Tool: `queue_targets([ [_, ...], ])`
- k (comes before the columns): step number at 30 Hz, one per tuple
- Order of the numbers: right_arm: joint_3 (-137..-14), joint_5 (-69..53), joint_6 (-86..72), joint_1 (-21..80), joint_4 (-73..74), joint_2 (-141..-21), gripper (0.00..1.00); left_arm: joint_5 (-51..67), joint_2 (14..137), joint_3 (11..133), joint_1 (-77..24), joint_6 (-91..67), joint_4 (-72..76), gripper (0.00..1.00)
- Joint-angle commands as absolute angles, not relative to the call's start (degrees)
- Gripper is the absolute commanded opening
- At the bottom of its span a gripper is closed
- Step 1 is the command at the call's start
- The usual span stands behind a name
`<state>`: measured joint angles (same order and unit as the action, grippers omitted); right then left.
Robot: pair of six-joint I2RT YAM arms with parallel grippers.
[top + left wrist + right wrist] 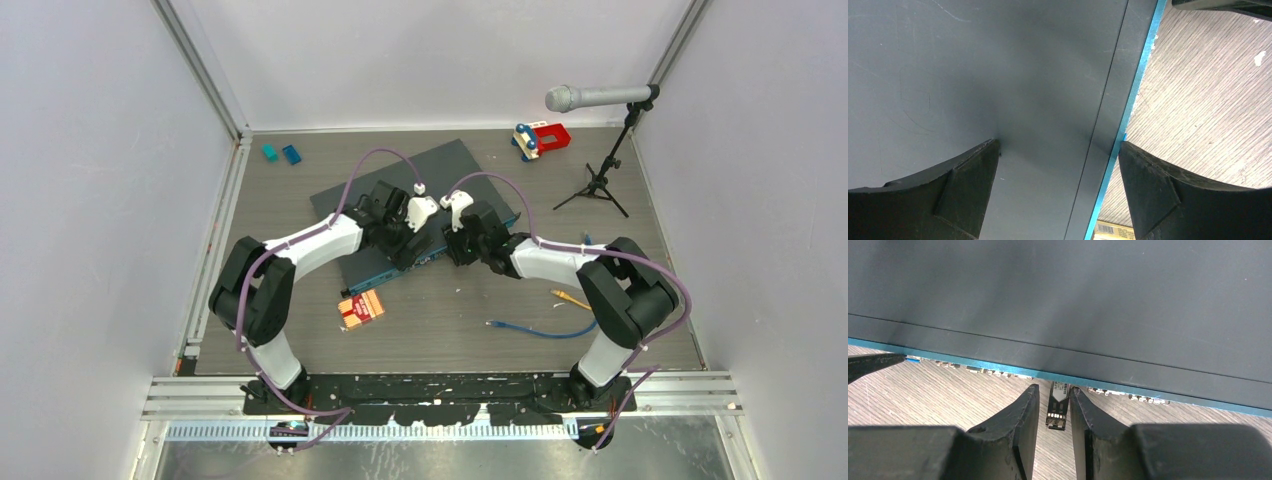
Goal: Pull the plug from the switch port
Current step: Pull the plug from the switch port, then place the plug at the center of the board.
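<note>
The switch [350,195] lies slanted in the middle of the table, dark slate top and teal front edge [973,367]. A small black plug [1058,407] sticks out of a front socket. My right gripper [1054,388] is open just a little, one finger on each side of the plug; the right finger is nearly touching it and a thin gap shows on the left. My left gripper [1058,145] is open over the switch's front edge [1128,115], with one finger [973,175] on the top and the other [1153,185] off the edge.
A microphone [590,97] on a tripod stands at the back right beside a red toy [540,137]. A teal block and a blue one lie at the back left. A red-yellow card box [361,309] lies in front of the switch. A blue cable [540,330] and a yellow one [572,298] lie at the right.
</note>
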<state>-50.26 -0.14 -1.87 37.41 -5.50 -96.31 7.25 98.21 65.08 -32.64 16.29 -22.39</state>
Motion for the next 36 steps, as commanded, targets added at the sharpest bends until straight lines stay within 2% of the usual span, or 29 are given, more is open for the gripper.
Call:
queue_targets([
  [1, -51.43, 1.95, -1.67, 38.35, -2.37, -97.73, 0.32, 4.69, 96.83, 64.78, -30.36, 15.56, -16.84, 0.89],
  [12, -51.59, 1.25, -1.48, 38.42, -0.35, -95.47, 0.02, 4.56, 97.36, 66.67, -30.37, 16.09, -18.09, 0.89],
  [29, -50.61, -3.66, -3.75, 38.44, 8.85, -92.3, 0.02, 2.71, 99.26, 70.85, -30.41, 17.59, -20.23, 0.89],
  [36, -51.68, -4.93, 1.89, 37.76, 12.23, -90.38, 0.01, 2.68, 98.93, 70.88, -30.36, 17.78, -20.54, 0.89],
])
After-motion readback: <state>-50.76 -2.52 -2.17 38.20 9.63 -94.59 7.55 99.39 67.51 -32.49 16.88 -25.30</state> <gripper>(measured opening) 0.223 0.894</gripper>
